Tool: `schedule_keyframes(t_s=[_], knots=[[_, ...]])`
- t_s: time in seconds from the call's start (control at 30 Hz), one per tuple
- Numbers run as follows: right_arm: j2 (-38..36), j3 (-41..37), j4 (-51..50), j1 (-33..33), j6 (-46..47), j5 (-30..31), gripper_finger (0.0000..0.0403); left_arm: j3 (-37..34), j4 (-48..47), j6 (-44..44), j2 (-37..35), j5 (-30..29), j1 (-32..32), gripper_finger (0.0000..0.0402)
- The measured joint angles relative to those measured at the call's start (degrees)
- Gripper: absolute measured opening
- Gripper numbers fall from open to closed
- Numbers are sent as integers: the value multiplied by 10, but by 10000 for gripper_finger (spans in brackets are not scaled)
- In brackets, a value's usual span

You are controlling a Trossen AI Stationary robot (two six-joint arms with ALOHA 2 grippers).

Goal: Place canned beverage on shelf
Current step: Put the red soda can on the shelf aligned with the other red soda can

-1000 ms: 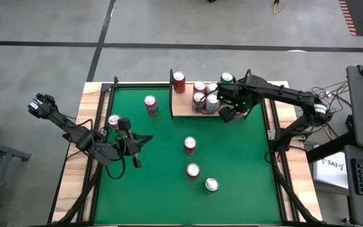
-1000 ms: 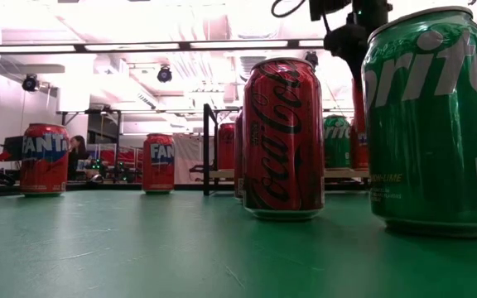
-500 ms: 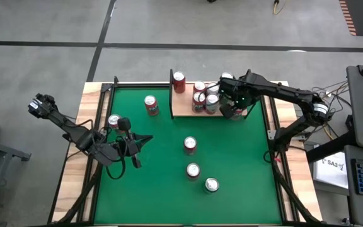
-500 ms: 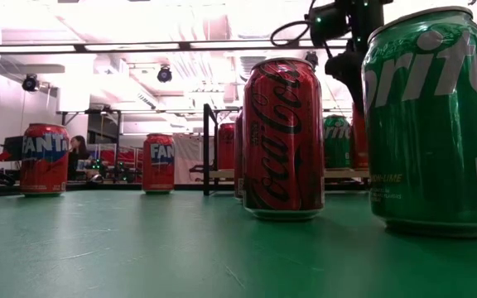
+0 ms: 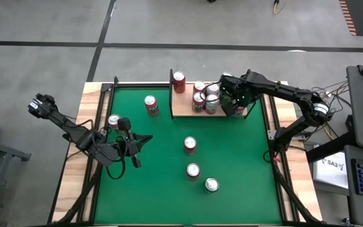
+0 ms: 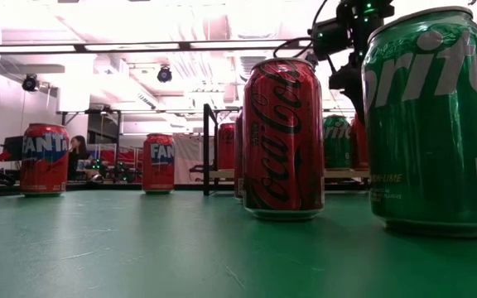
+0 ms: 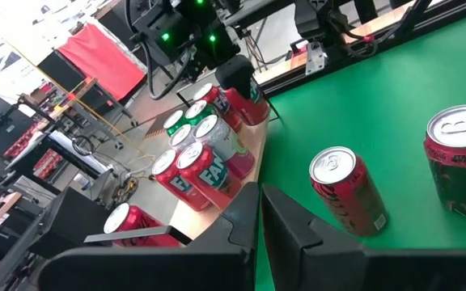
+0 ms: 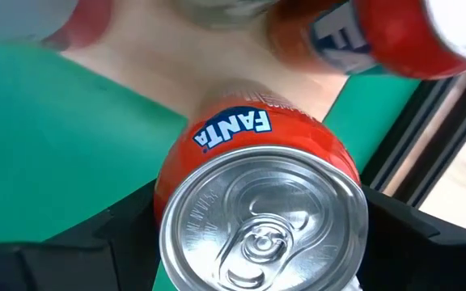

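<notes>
The right tool [image 5: 233,104] grips an orange Fanta can [image 8: 257,206] between its dark fingers [image 8: 128,234], holding it over the right end of the shelf [image 5: 184,107], beside a cluster of cans [image 5: 203,98] standing there. The left tool [image 5: 131,144] rests over the green surface [image 5: 162,183] near its left edge, fingers fully closed. Five more cans stand scattered across the surface, well apart from the shelf.
</notes>
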Motion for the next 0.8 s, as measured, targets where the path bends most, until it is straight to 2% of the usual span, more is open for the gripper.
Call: schedule_keyframes(t_s=[0.8], knots=[[-1, -9, 22, -14, 3, 21, 293, 0, 0, 0, 0, 0, 0, 1]])
